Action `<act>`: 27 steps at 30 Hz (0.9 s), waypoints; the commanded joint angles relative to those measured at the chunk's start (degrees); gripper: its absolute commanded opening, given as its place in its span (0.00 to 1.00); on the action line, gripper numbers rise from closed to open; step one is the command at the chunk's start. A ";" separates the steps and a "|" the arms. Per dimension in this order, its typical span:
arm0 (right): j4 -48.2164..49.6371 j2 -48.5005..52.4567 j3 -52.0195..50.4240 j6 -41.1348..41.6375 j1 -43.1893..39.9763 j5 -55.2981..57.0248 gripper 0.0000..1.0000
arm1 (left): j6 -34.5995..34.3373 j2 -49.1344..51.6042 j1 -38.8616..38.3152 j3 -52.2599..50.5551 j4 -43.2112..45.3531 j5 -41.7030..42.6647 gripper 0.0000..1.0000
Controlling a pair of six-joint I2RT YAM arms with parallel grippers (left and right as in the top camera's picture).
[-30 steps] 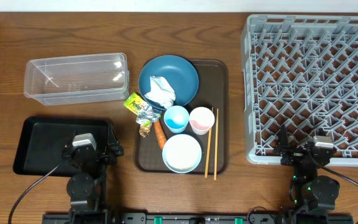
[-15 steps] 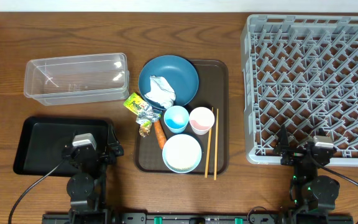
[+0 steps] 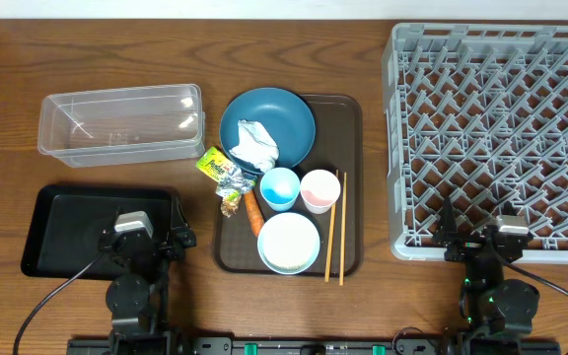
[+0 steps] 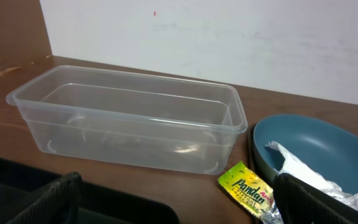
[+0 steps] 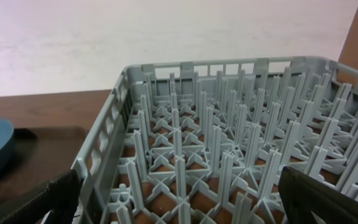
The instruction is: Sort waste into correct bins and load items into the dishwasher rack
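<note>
At the bottom left of the overhead frame the left claw [image 3: 138, 240] stands with its jaws wide apart and nothing between them, over the right end of the shallow black tray [image 3: 67, 212]. In the left wrist view its dark fingers [image 4: 48, 202] sit in the two lower corners. At the bottom right the right claw [image 3: 481, 240] is likewise spread and empty, at the lower edge of the grey dishwasher rack [image 3: 501, 128]; its fingers [image 5: 319, 199] frame the pegs in the right wrist view.

In the centre lies the brown serving tray [image 3: 350, 177]. Lowest on it is the white bowl [image 3: 288, 242], with the two wooden chopsticks [image 3: 331, 237] lying side by side lengthwise just to its right. The orange carrot-like stick [image 3: 254, 212] lies just left of the bowl, and the small brown food bit [image 3: 230, 205] is beside it at the tray's left rim. Above the bowl stand the light blue cup [image 3: 280, 187] and the pink cup [image 3: 319, 189], touching or nearly so. The yellow-green foil wrapper [image 3: 220, 168] lies across the tray's left rim. Higher up, the dark blue bowl [image 3: 289, 113] holds the crumpled white tissue [image 3: 255, 144].

At upper left the clear plastic tub [image 3: 116, 123] rests on the table [image 3: 116, 49], above the black tray. The rack fills the upper right.
</note>
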 commanded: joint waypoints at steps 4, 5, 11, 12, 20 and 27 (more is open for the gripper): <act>-0.04 2.58 5.29 0.52 0.11 1.40 0.99 | -2.08 5.11 0.28 3.50 -1.55 -0.31 0.98; -0.24 3.76 6.32 0.52 0.11 1.60 0.99 | -2.08 6.84 0.28 4.66 -1.79 -0.31 0.98; -2.75 17.55 17.33 0.50 0.11 1.92 0.99 | -2.05 22.05 0.28 16.70 -7.78 -0.28 0.98; -3.76 19.63 19.21 0.50 0.11 1.90 0.99 | -2.05 25.11 0.28 19.82 -10.03 -0.28 0.98; -25.49 41.05 43.60 -1.14 0.11 1.70 0.99 | -2.05 42.40 0.28 44.74 -34.75 -0.31 0.98; -39.60 51.80 58.18 -2.82 0.11 1.44 0.99 | -2.03 45.81 0.28 56.24 -48.48 -0.28 0.98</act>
